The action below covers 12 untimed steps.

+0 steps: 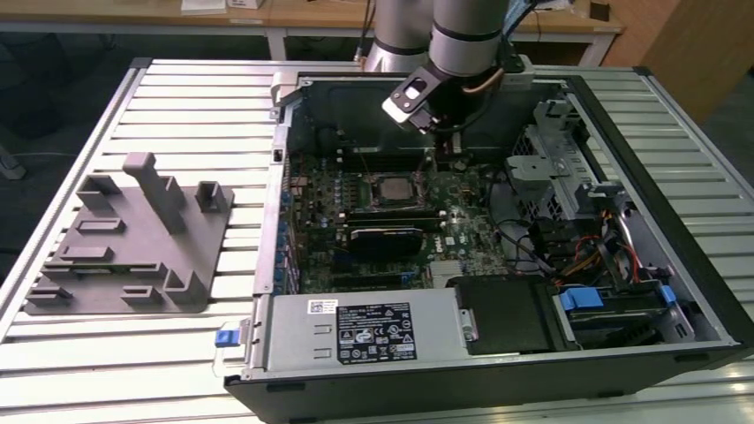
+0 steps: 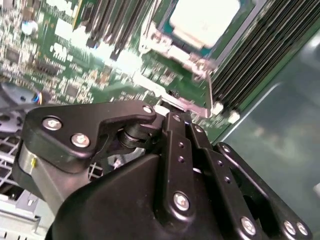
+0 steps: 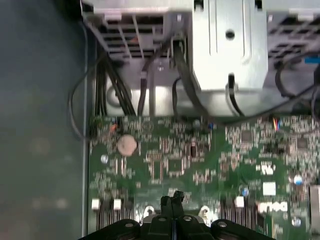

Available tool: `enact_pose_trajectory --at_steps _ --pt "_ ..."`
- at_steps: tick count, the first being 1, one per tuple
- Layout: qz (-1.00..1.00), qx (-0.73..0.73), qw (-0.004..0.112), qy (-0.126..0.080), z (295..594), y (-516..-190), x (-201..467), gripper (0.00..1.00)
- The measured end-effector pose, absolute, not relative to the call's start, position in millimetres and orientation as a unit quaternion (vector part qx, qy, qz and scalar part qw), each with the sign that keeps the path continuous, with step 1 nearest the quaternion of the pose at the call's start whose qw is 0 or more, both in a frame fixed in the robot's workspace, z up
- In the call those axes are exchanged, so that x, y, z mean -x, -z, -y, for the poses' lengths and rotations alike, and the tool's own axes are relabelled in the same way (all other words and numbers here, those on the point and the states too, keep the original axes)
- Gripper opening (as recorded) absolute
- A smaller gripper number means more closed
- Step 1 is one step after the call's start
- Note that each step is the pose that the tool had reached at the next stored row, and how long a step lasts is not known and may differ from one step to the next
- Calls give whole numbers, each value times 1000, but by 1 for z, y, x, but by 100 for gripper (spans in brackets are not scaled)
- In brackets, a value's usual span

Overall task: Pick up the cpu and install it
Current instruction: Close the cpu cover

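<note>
Underneath, a slatted metal table (image 1: 141, 371) carries an open computer case (image 1: 471, 382) and, toward the exterior view's left, a grey plastic block (image 1: 130, 252). Pale wooden desks (image 1: 318, 13) stand behind. Inside the case the cpu (image 1: 387, 189) lies in its socket on the green board (image 1: 471, 234). The gripper (image 1: 453, 148) hangs above the board, near the cpu on the exterior view's right, fingers pressed together on nothing.

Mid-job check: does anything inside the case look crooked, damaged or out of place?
Nothing stands out. The cpu lies flat and square in its socket; the pincer, shut and empty, hangs above the motherboard beside it.
</note>
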<state>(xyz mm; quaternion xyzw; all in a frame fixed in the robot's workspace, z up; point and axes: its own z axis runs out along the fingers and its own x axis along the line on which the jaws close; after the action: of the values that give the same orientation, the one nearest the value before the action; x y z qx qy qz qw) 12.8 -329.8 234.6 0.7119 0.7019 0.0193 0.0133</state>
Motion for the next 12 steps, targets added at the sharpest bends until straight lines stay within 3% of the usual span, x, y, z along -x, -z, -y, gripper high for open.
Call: enact_pose_trajectory --at_steps 12 --pt "-701 -713 12 -20 330 -235 4 11"
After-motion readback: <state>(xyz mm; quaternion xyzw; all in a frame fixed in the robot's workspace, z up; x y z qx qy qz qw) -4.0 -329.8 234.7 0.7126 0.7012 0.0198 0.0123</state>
